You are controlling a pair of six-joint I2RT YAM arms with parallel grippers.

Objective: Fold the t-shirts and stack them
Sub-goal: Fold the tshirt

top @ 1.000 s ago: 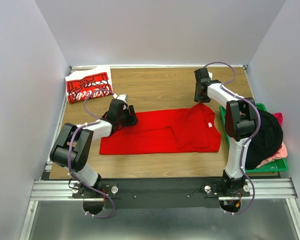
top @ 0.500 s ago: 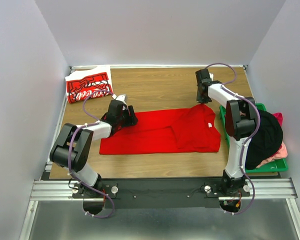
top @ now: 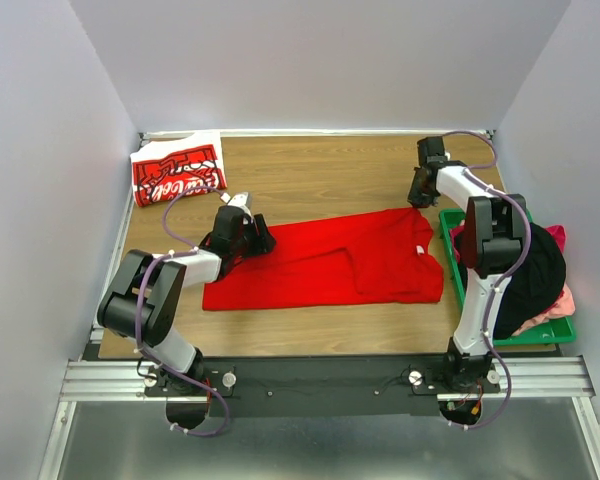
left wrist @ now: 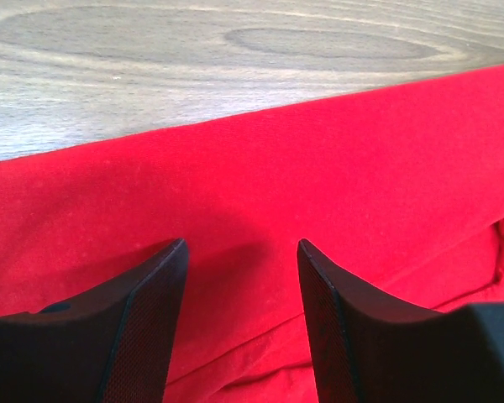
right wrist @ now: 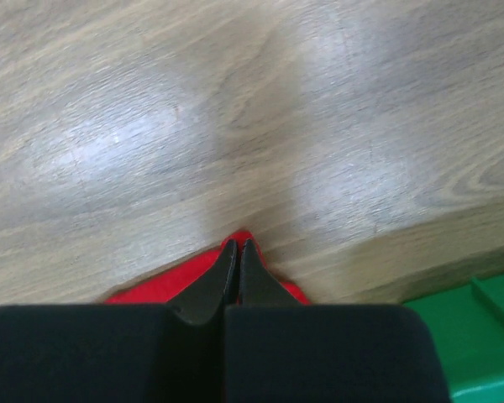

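Two grippers were at the plain red t-shirt [top: 320, 262], spread across the table [top: 310, 165]: your right gripper [right wrist: 238, 248] was pinched tight on its far corner, your left gripper [left wrist: 242, 252] gaped over the far hem. Close the left before lifting; keep that edge taut.

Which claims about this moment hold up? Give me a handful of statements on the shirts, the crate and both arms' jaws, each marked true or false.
1. The right arm's jaws are shut on a corner of the plain red shirt. True.
2. The left arm's jaws are clamped shut. False: they stand open over the plain red shirt's edge.
3. The lettered shirt lies folded at the far left corner of the table. True.
4. The green crate is empty. False: it holds dark and pink clothes.
5. The lettered shirt is stacked on the plain one. False: they lie apart.
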